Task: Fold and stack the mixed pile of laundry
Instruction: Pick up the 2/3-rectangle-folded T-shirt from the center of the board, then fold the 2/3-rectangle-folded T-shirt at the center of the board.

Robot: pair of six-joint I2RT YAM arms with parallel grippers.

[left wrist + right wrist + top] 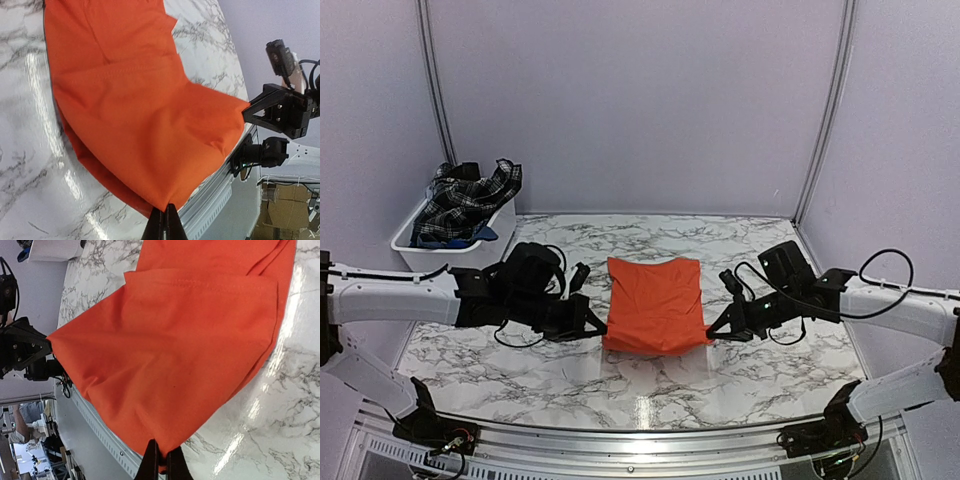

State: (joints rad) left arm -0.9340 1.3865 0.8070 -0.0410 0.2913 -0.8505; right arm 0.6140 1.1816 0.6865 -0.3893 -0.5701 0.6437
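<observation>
The bright orange T-shirt (655, 303) lies partly folded in the middle of the marble table. My left gripper (600, 327) is shut on its near left corner, and my right gripper (711, 331) is shut on its near right corner; both hold that near edge lifted and stretched between them. The left wrist view shows the shirt (135, 100) pinched at my left gripper (165, 212). The right wrist view shows the shirt (190, 340) pinched at my right gripper (162, 452). The black-and-white plaid piece (470, 195) and a bit of blue cloth (485, 236) sit in the bin.
A white plastic bin (445, 253) stands at the back left of the table, against the wall. The metal rail (640, 440) runs along the table's near edge. Pale walls close the back and both sides.
</observation>
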